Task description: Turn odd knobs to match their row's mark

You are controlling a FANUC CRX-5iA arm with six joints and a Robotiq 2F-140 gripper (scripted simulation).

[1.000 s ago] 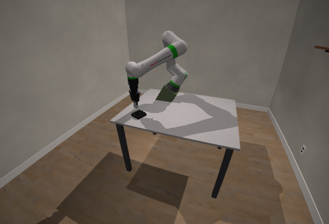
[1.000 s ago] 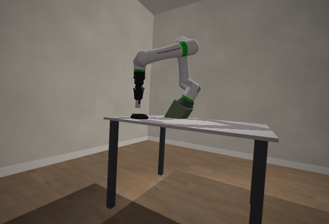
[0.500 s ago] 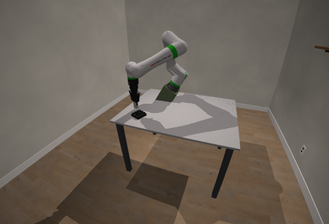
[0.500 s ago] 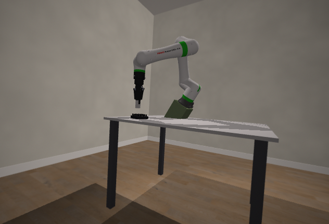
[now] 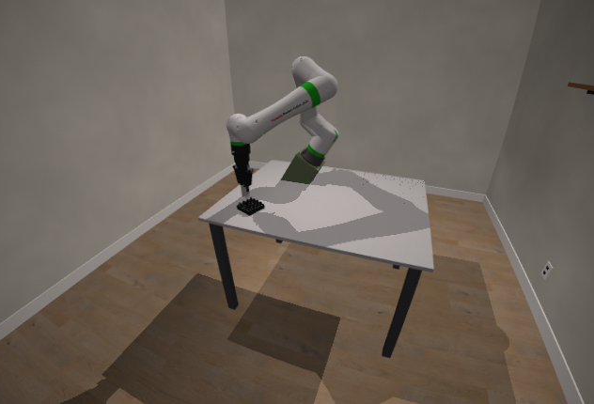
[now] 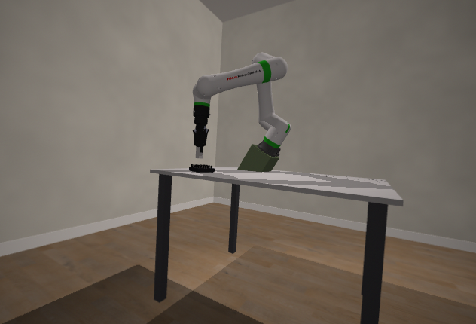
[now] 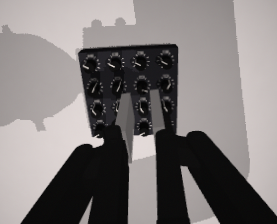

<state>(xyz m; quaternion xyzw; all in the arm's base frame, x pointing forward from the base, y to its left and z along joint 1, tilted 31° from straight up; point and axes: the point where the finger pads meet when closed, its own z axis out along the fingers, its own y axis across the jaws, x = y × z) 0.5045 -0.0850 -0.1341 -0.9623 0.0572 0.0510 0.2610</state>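
The black knob box (image 5: pixel 252 209) (image 6: pixel 201 168) (image 7: pixel 129 83) stands flat near the table's left corner, with several rows of black knobs on top. The knobs' white lines can be seen in the wrist view. My gripper (image 5: pixel 244 192) (image 6: pixel 199 155) (image 7: pixel 141 105) points straight down and hangs a short way above the box, touching nothing. Its fingers stand a narrow gap apart, with nothing between them. In the wrist view the fingertips cover part of the knob row nearest the camera.
The box sits on a white table (image 5: pixel 354 238) (image 6: pixel 322 187) (image 7: pixel 42 30), close to its left edge. The arm's green base block (image 5: pixel 300 169) (image 6: pixel 257 162) stands at the table's back edge. A wall shelf (image 5: pixel 593 90) is at the far right.
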